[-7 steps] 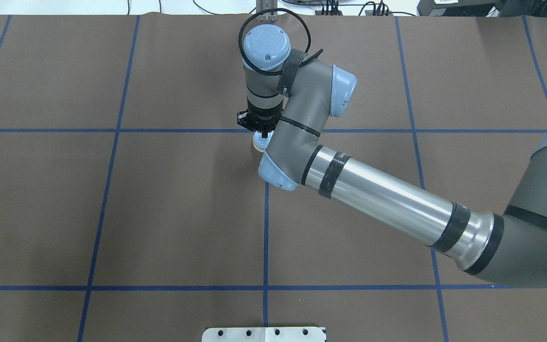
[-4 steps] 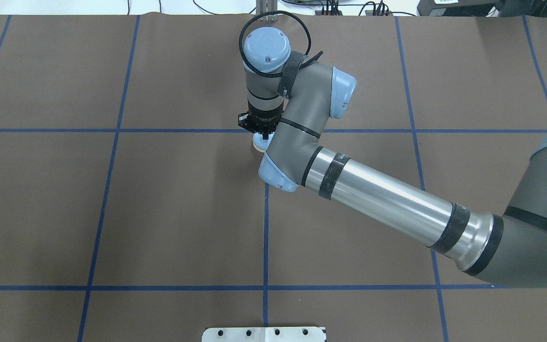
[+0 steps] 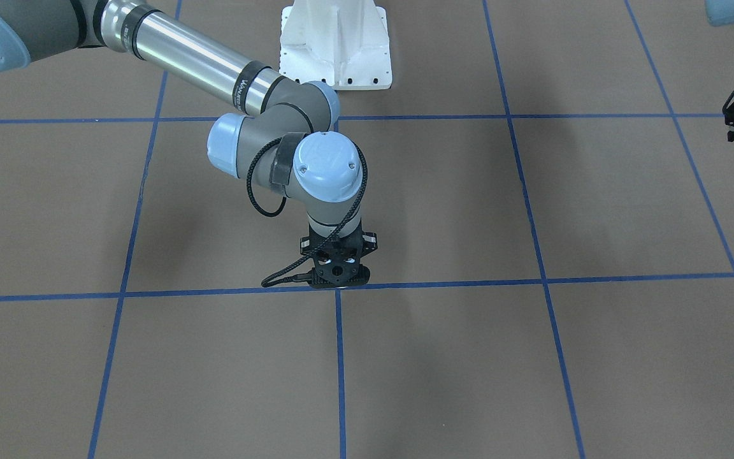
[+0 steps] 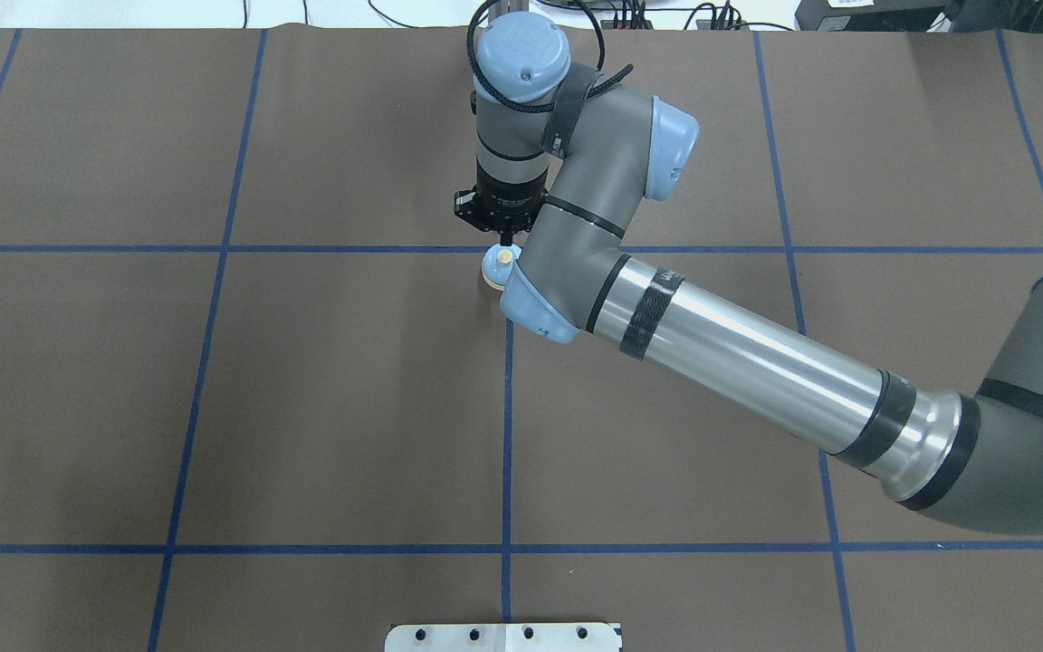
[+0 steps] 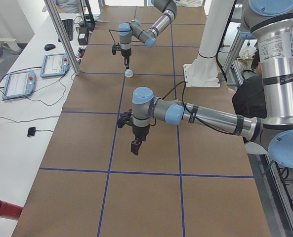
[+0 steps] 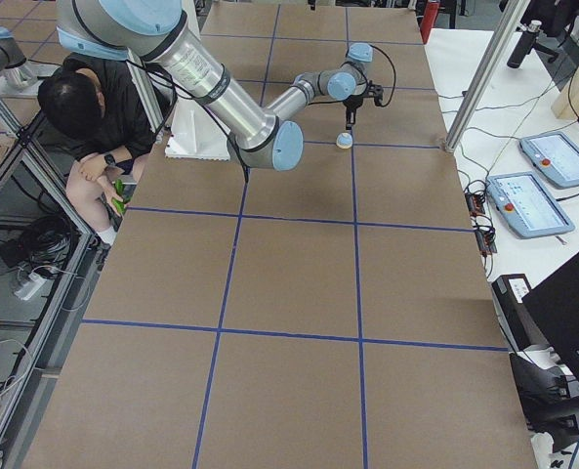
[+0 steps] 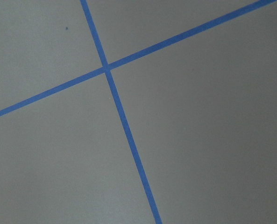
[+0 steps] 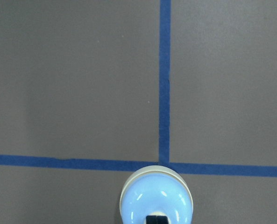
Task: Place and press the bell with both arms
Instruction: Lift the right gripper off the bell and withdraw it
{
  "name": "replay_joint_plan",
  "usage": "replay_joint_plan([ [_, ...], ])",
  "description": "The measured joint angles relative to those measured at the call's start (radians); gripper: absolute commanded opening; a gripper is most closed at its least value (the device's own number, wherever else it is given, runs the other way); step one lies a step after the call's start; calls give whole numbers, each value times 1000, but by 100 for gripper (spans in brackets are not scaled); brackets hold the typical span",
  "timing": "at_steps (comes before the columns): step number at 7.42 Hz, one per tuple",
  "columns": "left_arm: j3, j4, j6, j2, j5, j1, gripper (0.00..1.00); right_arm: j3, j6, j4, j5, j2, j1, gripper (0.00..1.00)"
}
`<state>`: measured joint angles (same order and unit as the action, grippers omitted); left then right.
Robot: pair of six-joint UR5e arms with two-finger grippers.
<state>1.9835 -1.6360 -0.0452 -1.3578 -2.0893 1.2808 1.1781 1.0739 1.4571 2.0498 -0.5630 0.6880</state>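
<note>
The bell [image 4: 493,270] stands on the brown mat by a blue tape crossing, its cream button showing. It also shows in the right wrist view [image 8: 157,198] and small in both side views [image 5: 129,73] [image 6: 344,141]. My right gripper [image 4: 507,243] is shut and points straight down, with a small gap above the bell. Its fingertip [image 8: 156,219] overlaps the dome in the wrist view. In the front view the right gripper [image 3: 339,282] hides the bell. My left gripper [image 3: 732,135] is open, empty and far from the bell, hovering above the mat [image 5: 135,148].
The white bolted pedestal [image 3: 335,44] stands at the robot's side of the mat. Blue tape lines [image 7: 124,126] form a grid. Control tablets [image 5: 55,64] and a metal post [image 5: 62,34] sit beside the mat. A seated person [image 6: 94,127] is near the robot base.
My right arm has risen and drawn back from the bell. The shut gripper has lifted off it, so more of the bell and its cream button show.
</note>
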Motion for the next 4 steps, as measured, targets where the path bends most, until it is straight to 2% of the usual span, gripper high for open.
replay_joint_plan([
  [3,-22,22,121,-4,-1,88,100,341,-108,114,50,-264,109,0],
  [4,-38,33,173,-10,-1,121,100,407,-192,126,82,-353,162,26],
])
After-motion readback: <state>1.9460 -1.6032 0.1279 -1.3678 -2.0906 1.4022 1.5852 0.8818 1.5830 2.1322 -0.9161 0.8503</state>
